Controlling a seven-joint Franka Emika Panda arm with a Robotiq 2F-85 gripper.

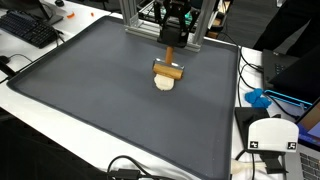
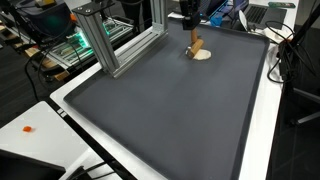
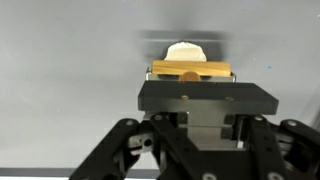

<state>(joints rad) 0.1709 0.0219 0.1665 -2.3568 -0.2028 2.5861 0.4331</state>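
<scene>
wood block point(image 3: 192, 71) with a pale lump point(image 3: 185, 50) touching it is shown in all three views. it lies on the grey mat point(image 1: 90, 90) under the gripper point(image 1: 171, 48). jaws are hidden, so their opening cannot be told.

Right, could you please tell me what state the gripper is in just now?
Gripper: closed on the handle of the wooden tool, its head down at a white disc.
</scene>
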